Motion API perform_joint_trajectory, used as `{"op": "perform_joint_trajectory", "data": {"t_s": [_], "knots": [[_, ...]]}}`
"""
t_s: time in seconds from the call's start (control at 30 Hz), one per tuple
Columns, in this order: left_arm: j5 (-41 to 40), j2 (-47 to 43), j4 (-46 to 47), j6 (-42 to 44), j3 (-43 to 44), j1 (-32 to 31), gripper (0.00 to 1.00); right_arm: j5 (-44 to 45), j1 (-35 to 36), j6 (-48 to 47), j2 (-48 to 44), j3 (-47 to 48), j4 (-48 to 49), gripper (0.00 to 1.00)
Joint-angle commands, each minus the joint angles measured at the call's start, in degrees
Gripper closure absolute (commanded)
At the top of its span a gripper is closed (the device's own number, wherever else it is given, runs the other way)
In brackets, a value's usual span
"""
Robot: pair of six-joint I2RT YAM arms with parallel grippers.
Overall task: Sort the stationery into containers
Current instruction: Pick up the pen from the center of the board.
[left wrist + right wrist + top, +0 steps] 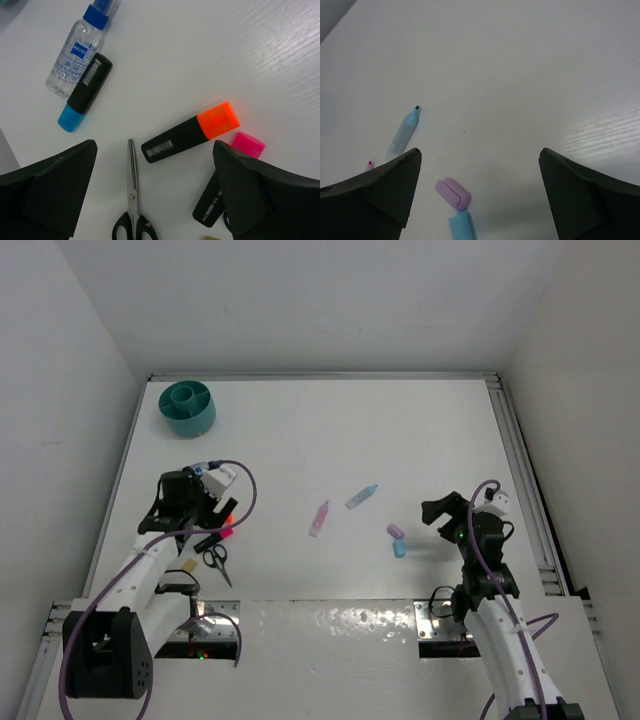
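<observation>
My left gripper [210,518] is open and empty, above the table over a cluster of stationery. In the left wrist view [155,192] an orange-and-black marker [190,132] and black-handled scissors [132,200] lie between its fingers. A pink-and-black marker [247,145] is partly hidden by the right finger. My right gripper [441,515] is open and empty; in its wrist view [480,195] a purple eraser [453,193] touches a blue eraser [461,227] between the fingers. A light-blue marker [404,132] and a pink marker [319,518] lie at mid-table. The teal cup [187,407] stands at the far left.
A clear spray bottle with a blue cap [77,50] and a black marker with a light-blue cap [85,92] lie beyond the left gripper. A tan eraser [187,565] lies near the scissors. White walls enclose the table on three sides.
</observation>
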Motion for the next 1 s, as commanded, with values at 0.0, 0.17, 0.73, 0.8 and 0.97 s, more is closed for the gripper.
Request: {"op": "perform_joint_trajectory", "data": {"t_s": [0.0, 0.17, 0.73, 0.8, 0.97], "knots": [[-1.6, -0.5, 2.0, -6.4, 3.6, -0.1, 0.00, 2.7, 0.0, -1.2, 0.6, 4.2, -6.7, 0.01], [-1.5, 10.5, -9.1, -7.5, 17.8, 0.0, 0.00, 6.9, 0.1, -8.3, 3.3, 11.4, -10.9, 0.01], [4.0, 46.4, -32.8, -24.7, 54.8, -33.7, 0.33, -0.1, 1.5, -10.0, 18.8, 26.7, -11.3, 0.49], [4.3, 48.5, -32.2, -26.9, 56.3, -36.2, 0.34, -0.5, 2.5, -9.6, 20.8, 26.5, -11.7, 0.45], [3.8, 53.4, -31.4, -31.7, 57.5, -39.5, 0.40, -9.3, 3.6, -6.6, 26.0, 24.2, -7.2, 0.39]]}}
